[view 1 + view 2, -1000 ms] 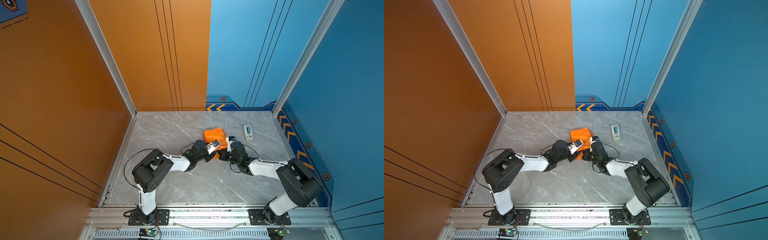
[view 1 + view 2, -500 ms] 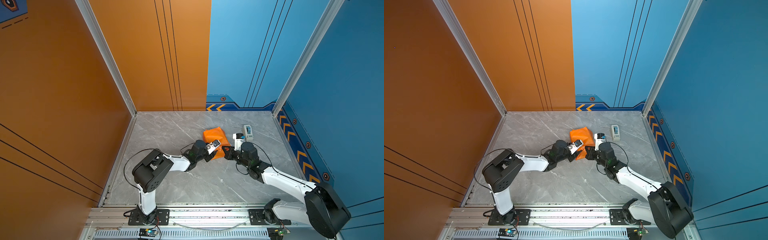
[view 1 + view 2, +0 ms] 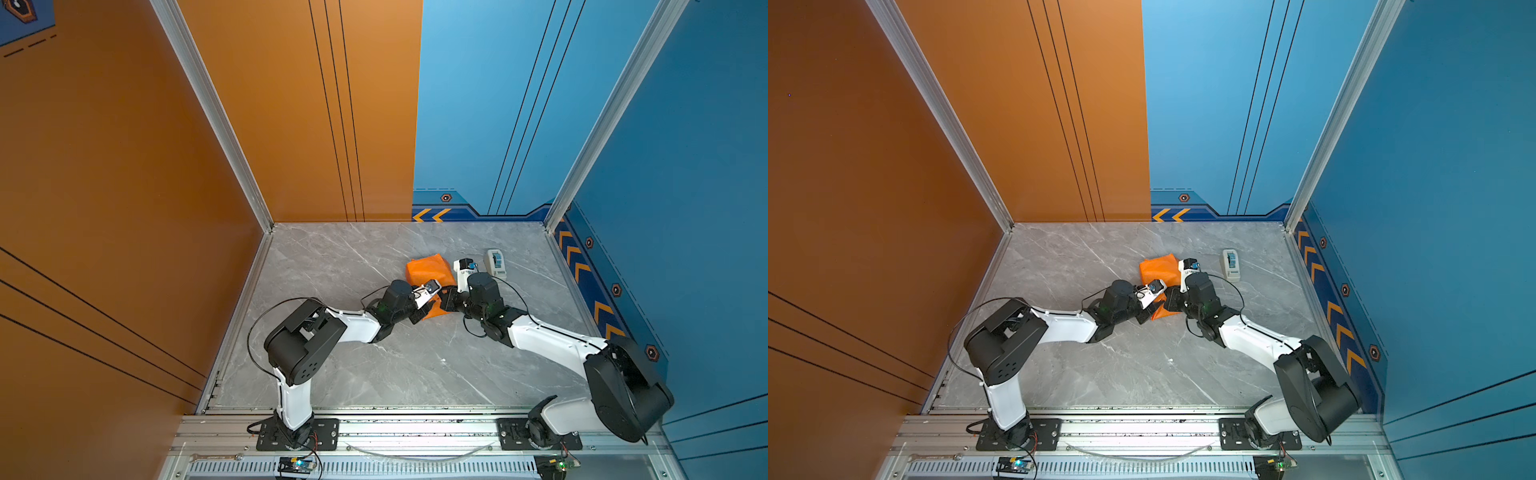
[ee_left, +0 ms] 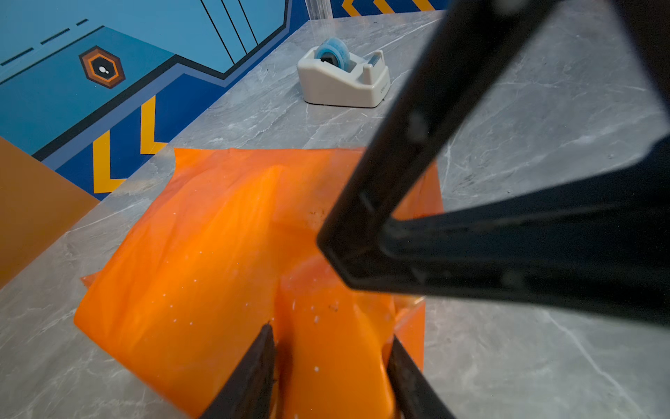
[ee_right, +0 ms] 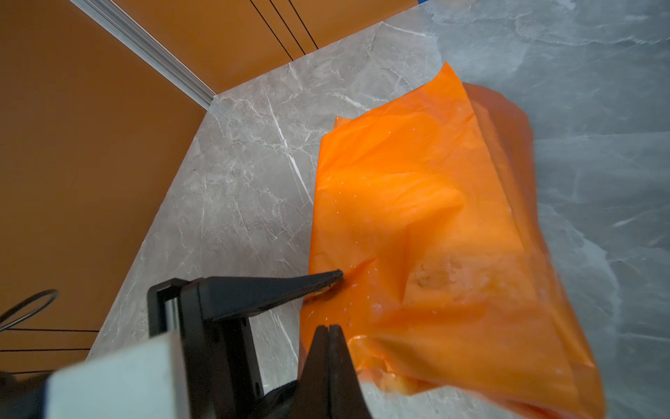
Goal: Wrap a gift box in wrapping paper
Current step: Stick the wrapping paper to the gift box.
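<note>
Your left gripper (image 4: 330, 332) has its jaws part-way apart and closed onto a raised fold of the wrapping paper (image 4: 203, 254), which fills the gap and touches both fingers (image 4: 253, 366). From there the paper runs straight ahead of the fingertips as a boxy, creased bundle with its glossy orange face outward, lying flat on the grey marble table (image 3: 374, 365). You won't see the gift box in any view. Only orange paper shows where the bundle sits. Your right gripper (image 5: 328, 328) comes in from the opposite side with its jaws pressed fully together and its tips at the near edge of the bundle, just beside the tip of the left gripper's finger (image 5: 335, 276), which rests on the paper. You cannot tell whether a sliver of paper is nipped between those closed tips. In both top views the two grippers meet over the near end of the bundle (image 3: 428, 270) (image 3: 1158, 268). The white tape dispenser (image 4: 342, 78) with its blue roll stands beyond the far end of the paper, well ahead of the left gripper and apart from the paper.
</note>
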`<state>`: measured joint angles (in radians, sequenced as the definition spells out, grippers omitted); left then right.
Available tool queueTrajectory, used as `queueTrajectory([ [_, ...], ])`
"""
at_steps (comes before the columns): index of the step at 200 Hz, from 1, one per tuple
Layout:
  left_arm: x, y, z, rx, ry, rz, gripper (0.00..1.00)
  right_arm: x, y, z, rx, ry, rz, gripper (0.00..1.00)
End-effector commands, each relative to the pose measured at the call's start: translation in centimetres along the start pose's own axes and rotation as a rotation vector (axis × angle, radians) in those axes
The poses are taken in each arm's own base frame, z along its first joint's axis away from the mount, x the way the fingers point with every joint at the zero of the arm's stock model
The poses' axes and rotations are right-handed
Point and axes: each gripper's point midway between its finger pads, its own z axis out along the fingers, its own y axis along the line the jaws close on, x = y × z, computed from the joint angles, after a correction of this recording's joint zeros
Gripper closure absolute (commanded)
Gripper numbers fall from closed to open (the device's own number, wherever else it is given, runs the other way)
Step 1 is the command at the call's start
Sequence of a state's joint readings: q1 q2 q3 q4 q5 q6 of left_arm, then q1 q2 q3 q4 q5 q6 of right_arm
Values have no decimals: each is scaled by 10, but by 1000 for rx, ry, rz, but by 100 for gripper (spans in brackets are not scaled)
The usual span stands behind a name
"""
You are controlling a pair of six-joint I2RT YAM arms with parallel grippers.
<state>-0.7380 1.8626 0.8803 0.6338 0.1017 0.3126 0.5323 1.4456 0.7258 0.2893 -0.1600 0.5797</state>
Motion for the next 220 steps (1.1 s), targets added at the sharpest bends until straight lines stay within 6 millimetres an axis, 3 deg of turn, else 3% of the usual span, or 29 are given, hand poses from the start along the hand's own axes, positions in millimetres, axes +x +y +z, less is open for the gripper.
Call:
queueTrajectory([
  [1,64,-28,-6,95,215,-55,54,-3,-8,11,23,25,-2,100],
  [36,65,-27,-7,92,217,-54,54,11,-26,31,85,101,25,100],
  [67,65,-27,-7,93,218,-56,54,26,-45,35,147,153,61,100],
  [106,65,-28,-7,95,217,-54,54,1,-23,14,95,86,32,100],
  [138,64,-28,-7,96,215,-56,54,-15,-7,-10,60,32,-3,94],
  [159,64,-28,-7,96,215,-55,54,-8,-5,-11,52,50,-4,96],
  [197,63,-27,-7,93,212,-52,54,7,-3,2,42,105,7,100],
  [220,63,-28,-7,94,213,-52,54,17,-14,14,76,128,33,100],
])
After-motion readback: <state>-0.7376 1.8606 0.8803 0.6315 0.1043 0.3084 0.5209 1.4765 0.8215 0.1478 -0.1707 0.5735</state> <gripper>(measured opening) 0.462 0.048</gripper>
